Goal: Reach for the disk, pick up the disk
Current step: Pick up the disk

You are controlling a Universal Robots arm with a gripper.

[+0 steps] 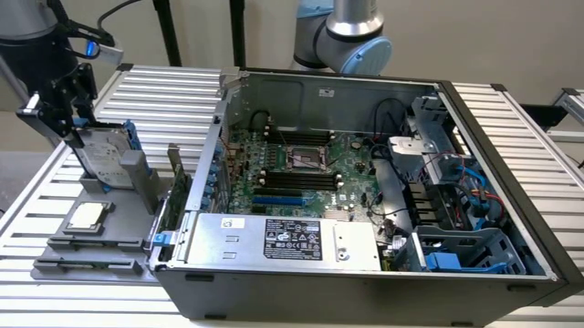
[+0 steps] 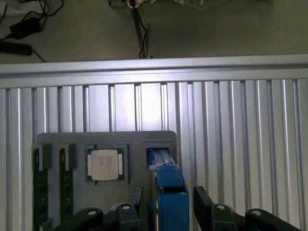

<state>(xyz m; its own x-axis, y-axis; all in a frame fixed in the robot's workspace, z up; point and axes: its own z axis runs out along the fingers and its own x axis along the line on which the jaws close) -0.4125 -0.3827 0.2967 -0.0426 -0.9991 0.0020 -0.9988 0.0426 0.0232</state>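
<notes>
Silver-grey disk (image 1: 108, 157), blue-railed, upright on edge, hand (image 2: 169, 195) straddling it, seemingly untouched.

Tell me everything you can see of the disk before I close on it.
The disk is a flat silver-grey drive with blue plastic rails. It stands on edge in a slot of the grey holder, on the exterior view's left. The open pincer straddles its top edge with a gap on each side, not gripping.

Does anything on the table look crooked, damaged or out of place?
Nothing stands out. The disk stands on edge in its slot on the grey tray, between the jaws of the open hand; the chip lies flat in its recess beside it. The computer lies open.
</notes>
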